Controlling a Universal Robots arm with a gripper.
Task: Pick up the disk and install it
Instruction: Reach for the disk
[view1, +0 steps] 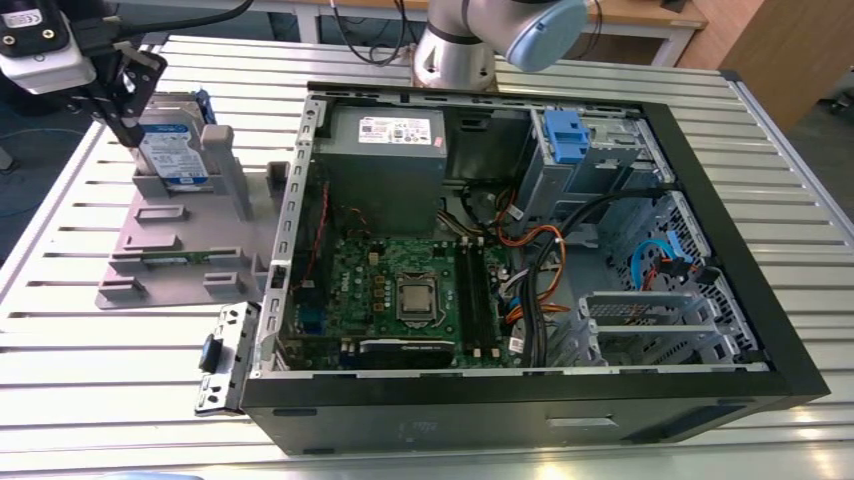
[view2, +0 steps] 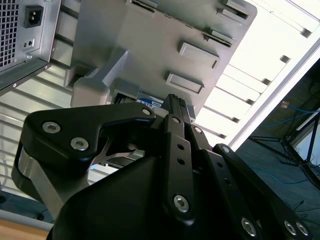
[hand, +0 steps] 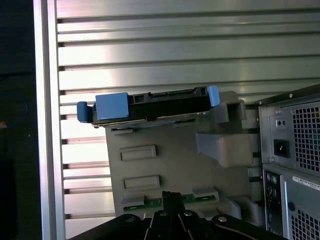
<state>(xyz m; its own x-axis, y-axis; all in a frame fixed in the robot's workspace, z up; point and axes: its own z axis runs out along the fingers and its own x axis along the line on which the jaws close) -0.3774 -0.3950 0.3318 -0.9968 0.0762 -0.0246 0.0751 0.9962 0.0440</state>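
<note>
Step in hand, I judge: reaching for the pick. The silver-grey metal disk in its blue plastic bracket (view1: 174, 152) stands on edge in a grey plastic holder (view1: 171, 252) on the slatted metal counter (view1: 94, 385), beside the open black computer case (view1: 747, 330). To do it well, spread the fingers, centre over the disk's top edge and lift straight up. The black claw (view1: 131, 122) hangs just beside the disk, fingers seemingly pressed together, gripping nothing.
</note>
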